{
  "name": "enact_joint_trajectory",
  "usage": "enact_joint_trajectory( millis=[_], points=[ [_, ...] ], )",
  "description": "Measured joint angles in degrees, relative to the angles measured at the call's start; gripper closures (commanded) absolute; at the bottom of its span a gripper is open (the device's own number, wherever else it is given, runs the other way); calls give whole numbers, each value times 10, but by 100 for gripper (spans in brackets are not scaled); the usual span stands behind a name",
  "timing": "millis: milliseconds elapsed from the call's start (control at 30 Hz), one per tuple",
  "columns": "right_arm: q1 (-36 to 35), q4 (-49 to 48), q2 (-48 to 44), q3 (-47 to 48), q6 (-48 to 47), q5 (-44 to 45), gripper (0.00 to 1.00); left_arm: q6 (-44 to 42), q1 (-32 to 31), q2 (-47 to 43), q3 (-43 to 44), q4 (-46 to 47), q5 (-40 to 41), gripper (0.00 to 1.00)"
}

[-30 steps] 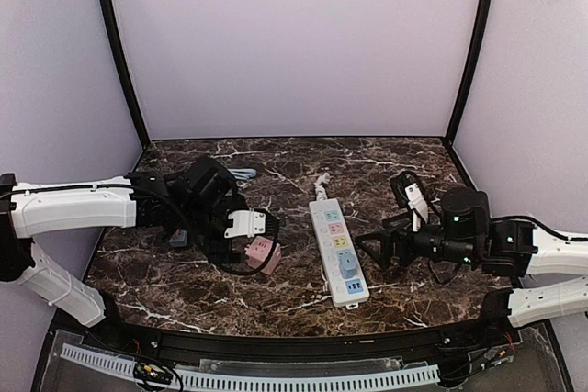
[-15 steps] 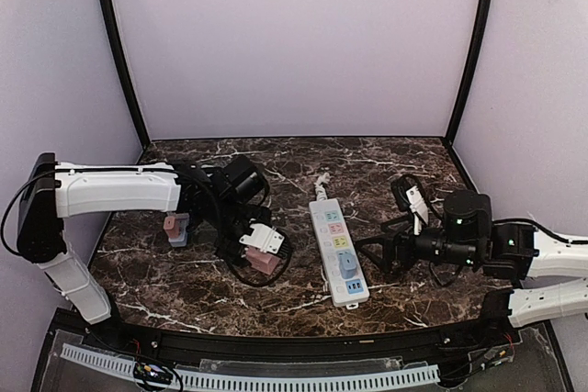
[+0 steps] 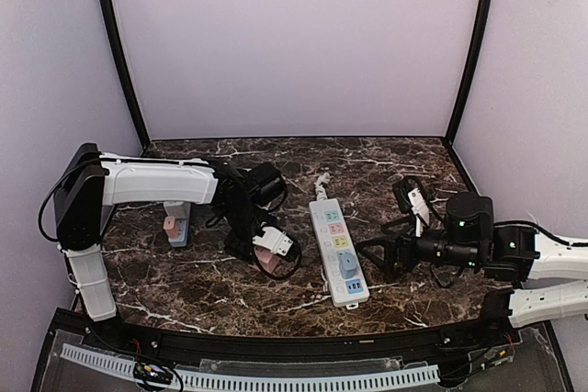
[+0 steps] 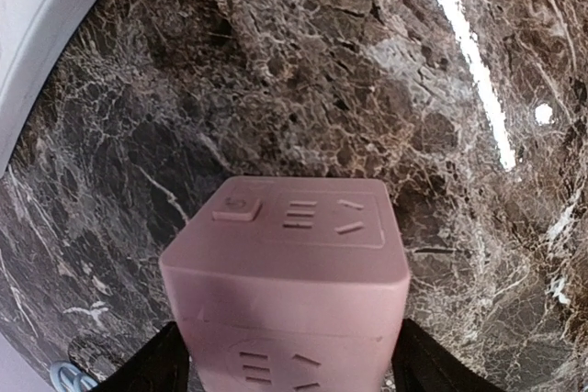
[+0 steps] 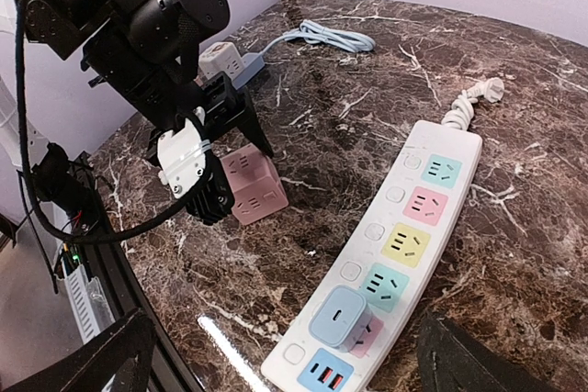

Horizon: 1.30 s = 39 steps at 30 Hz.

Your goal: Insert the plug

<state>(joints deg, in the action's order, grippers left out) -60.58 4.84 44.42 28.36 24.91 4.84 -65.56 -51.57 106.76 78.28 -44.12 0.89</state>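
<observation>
My left gripper [image 3: 267,255] is part open around a pink cube adapter [image 3: 270,263], low over the marble table, left of the white power strip [image 3: 337,250]. In the left wrist view the cube [image 4: 289,291] fills the lower middle, with black fingers [image 4: 163,366] on both sides. The right wrist view shows the cube [image 5: 253,185] and the strip [image 5: 404,227], which has coloured sockets and a light blue charger [image 5: 338,316] plugged in near its front end. My right gripper [image 3: 372,254] is open and empty to the right of the strip.
A second cube adapter [image 3: 175,224] lies at the far left, with a pale blue cable [image 3: 243,174] behind it. A black and white camera sits on the right arm. The strip's cord end [image 3: 321,181] points to the back wall.
My left arm has swung to the right and come down around the pink cube. The right arm has hardly moved.
</observation>
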Motion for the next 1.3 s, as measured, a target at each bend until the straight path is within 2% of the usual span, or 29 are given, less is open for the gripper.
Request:
enact_joint_trajectory(
  millis=[333, 933, 1300],
  points=[
    [0, -1, 0, -3, 0, -2, 1, 2, 9, 10, 5, -19, 0, 30],
    [0, -2, 0, -6, 0, -2, 2, 2, 26, 12, 5, -17, -61, 29],
    [0, -2, 0, -7, 0, -2, 1, 2, 45, 13, 5, -5, -106, 37]
  ],
)
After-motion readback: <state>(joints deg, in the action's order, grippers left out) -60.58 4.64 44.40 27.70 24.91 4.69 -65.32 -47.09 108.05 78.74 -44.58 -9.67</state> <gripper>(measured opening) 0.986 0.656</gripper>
